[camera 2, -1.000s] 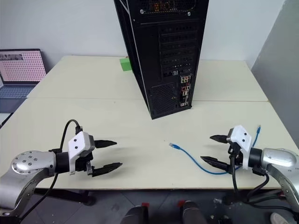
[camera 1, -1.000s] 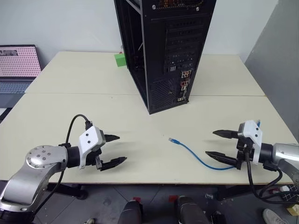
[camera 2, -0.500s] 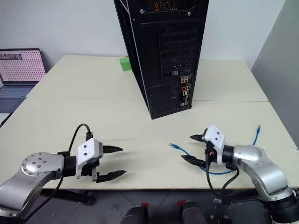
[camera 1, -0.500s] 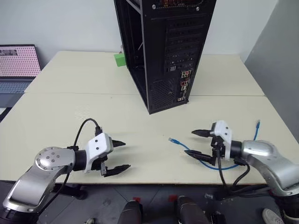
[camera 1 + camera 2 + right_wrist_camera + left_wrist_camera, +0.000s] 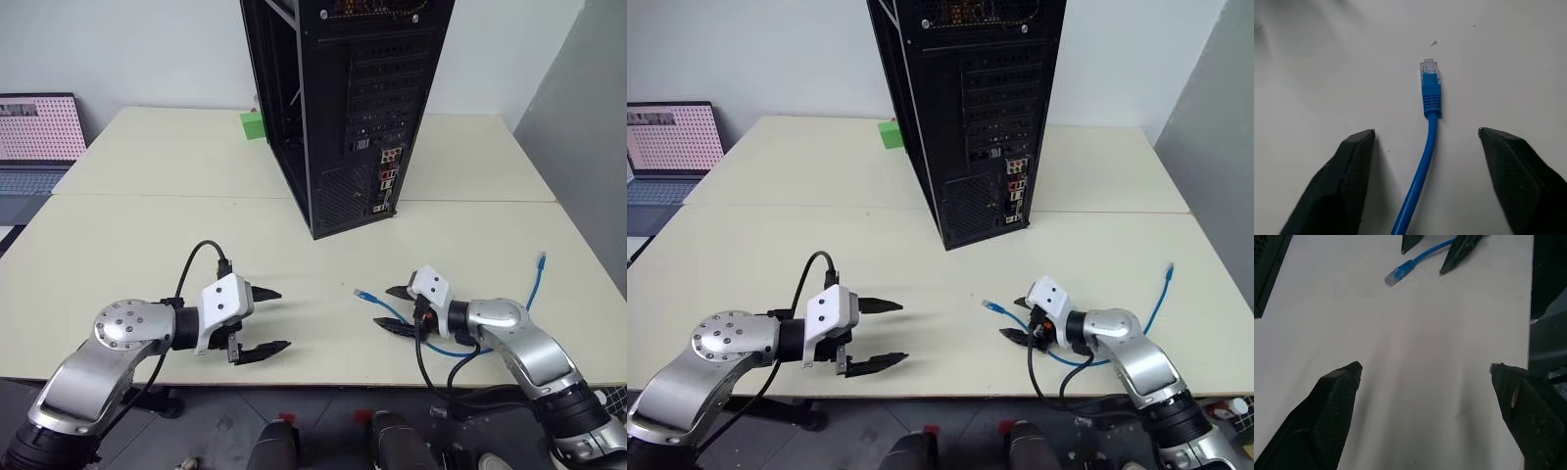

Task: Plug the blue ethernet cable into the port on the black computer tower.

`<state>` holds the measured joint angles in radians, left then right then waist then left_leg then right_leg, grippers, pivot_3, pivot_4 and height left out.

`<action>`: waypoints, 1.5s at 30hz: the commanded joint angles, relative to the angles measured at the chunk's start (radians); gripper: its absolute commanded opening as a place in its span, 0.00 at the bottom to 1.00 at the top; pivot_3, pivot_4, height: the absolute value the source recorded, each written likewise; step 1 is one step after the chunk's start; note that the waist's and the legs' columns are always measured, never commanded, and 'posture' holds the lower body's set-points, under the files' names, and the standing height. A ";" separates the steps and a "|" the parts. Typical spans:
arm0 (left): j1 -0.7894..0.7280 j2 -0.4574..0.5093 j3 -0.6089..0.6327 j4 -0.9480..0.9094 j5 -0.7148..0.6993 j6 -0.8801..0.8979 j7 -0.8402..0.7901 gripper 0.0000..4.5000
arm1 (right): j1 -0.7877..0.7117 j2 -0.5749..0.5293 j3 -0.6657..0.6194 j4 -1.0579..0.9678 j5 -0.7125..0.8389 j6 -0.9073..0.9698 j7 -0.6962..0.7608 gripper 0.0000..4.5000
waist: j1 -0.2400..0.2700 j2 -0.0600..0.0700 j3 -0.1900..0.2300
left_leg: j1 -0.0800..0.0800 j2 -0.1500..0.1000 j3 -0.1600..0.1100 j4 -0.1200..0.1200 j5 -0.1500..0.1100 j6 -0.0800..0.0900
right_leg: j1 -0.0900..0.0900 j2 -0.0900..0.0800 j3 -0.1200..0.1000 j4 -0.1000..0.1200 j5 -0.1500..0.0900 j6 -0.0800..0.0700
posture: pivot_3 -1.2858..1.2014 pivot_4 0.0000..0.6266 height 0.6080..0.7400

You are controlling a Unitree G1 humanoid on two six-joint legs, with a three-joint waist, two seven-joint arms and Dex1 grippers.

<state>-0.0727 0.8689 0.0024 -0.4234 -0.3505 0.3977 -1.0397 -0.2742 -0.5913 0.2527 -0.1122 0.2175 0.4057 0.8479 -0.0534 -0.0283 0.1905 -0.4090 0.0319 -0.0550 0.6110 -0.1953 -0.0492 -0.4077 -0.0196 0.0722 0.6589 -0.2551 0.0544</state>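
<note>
the right gripper (image 5: 1422, 142) is standing with fingers apart on both sides of the blue ethernet cable (image 5: 1425, 142), not gripping it; the left gripper (image 5: 269, 319) is hovering wide open.

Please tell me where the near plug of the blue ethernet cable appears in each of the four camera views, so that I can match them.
Left eye view: the plug lies on the table, just left of the right gripper.
Right eye view: same spot.
Left wrist view: near the top.
Right wrist view: centre, ahead of the open fingers.
Shared landmark: the blue ethernet cable running back between the right gripper's fingers.
</note>
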 commanded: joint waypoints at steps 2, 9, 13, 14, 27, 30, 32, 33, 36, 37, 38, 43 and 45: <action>-0.031 -0.021 -0.017 -0.013 -0.002 -0.019 0.004 1.00 | -0.013 0.000 -0.011 -0.014 -0.013 -0.015 0.010 0.52 | 0.000 0.000 0.000 | 0.000 0.000 0.000 0.000 0.000 0.000 | 0.000 0.000 0.000 0.000 0.000 0.000 | 0.52 0.24 1.00; -0.065 -0.064 -0.049 0.027 0.014 -0.040 0.010 1.00 | -0.028 -0.002 -0.006 -0.018 -0.028 -0.010 0.017 0.12 | 0.000 0.000 0.000 | 0.000 0.000 0.000 0.000 0.000 0.000 | 0.000 0.000 0.000 0.000 0.000 0.000 | 0.52 0.24 1.00; -0.107 -0.093 -0.077 0.079 0.034 -0.056 0.011 1.00 | -0.048 0.003 -0.007 -0.047 -0.023 -0.009 0.034 0.01 | 0.000 0.000 0.000 | 0.000 0.000 0.000 0.001 0.000 0.000 | 0.000 0.000 0.000 0.001 0.000 0.000 | 0.52 0.24 1.00; -0.123 -0.107 -0.087 0.098 0.045 -0.062 0.019 1.00 | -0.055 0.004 -0.008 -0.067 -0.016 -0.003 0.042 0.01 | 0.001 0.000 0.000 | 0.000 0.000 0.000 0.001 0.000 0.000 | 0.000 0.000 0.000 0.001 0.000 0.000 | 0.52 0.24 1.00; -0.273 -0.209 -0.191 0.259 0.093 -0.123 -0.024 1.00 | -0.137 0.008 0.043 -0.195 -0.005 0.067 0.112 0.01 | 0.002 0.000 0.000 | 0.000 0.000 -0.001 0.001 0.000 0.000 | 0.000 0.001 0.000 0.001 0.003 0.006 | 0.52 0.24 1.00; -0.290 -0.219 -0.197 0.277 0.089 -0.128 -0.040 1.00 | -0.147 0.011 0.053 -0.192 -0.012 0.064 0.114 0.01 | 0.003 0.000 0.000 | 0.000 0.000 -0.001 0.001 0.000 0.000 | 0.000 0.001 0.000 0.001 0.003 0.006 | 0.52 0.24 1.00; -0.297 -0.223 -0.202 0.285 0.090 -0.134 -0.051 1.00 | -0.152 0.012 0.057 -0.191 -0.014 0.062 0.116 0.01 | 0.002 0.000 0.000 | 0.000 0.000 -0.001 0.001 0.000 0.000 | 0.000 0.001 0.000 0.001 0.003 0.006 | 0.52 0.24 1.00; -0.300 -0.226 -0.204 0.290 0.092 -0.137 -0.054 0.96 | -0.154 0.012 0.058 -0.191 -0.015 0.062 0.117 0.00 | 0.002 0.000 0.000 | 0.000 0.000 -0.001 0.001 0.000 0.000 | 0.000 0.001 0.000 0.001 0.003 0.006 | 0.52 0.24 1.00; -0.310 -0.237 -0.206 0.302 0.091 -0.144 -0.060 0.84 | -0.159 0.014 0.061 -0.192 -0.015 0.062 0.119 0.00 | 0.002 0.000 0.000 | 0.000 0.000 -0.001 0.001 0.000 0.000 | 0.000 0.001 0.000 0.002 0.003 0.006 | 0.52 0.24 1.00; -0.313 -0.241 -0.206 0.305 0.090 -0.145 -0.062 0.79 | -0.161 0.015 0.063 -0.193 -0.014 0.062 0.120 0.00 | 0.003 0.000 0.000 | 0.000 0.000 -0.001 0.001 0.000 0.000 | 0.000 0.001 0.000 0.002 0.003 0.006 | 0.52 0.24 1.00; -0.314 -0.243 -0.206 0.307 0.089 -0.146 -0.067 0.73 | -0.163 0.015 0.066 -0.195 -0.014 0.062 0.121 0.00 | 0.003 0.000 0.000 | 0.000 0.000 -0.001 0.001 0.000 0.000 | 0.000 0.001 0.000 0.002 0.003 0.006 | 0.52 0.24 1.00; -0.314 -0.247 -0.210 0.305 0.088 -0.145 -0.080 0.50 | -0.167 0.015 0.073 -0.199 -0.015 0.061 0.124 0.00 | 0.002 0.000 0.000 | 0.000 0.000 -0.001 0.001 0.000 0.000 | 0.000 0.001 0.000 0.002 0.003 0.006 | 0.52 0.24 1.00; -0.313 -0.249 -0.212 0.303 0.090 -0.145 -0.081 0.40 | -0.168 0.015 0.076 -0.201 -0.015 0.061 0.124 0.00 | 0.002 0.000 0.000 | 0.000 0.000 -0.001 0.001 0.000 0.000 | 0.000 0.001 0.000 0.002 0.003 0.006 | 0.52 0.24 1.00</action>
<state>-0.3724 0.6247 -0.2088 -0.1058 -0.2587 0.2702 -1.1159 -0.4156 -0.5794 0.3374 -0.2703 0.1990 0.4707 0.9620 -0.0513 -0.0283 0.1905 -0.4090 0.0315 -0.0563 0.6123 -0.1953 -0.0492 -0.4073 -0.0188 0.0719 0.6606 -0.2517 0.0605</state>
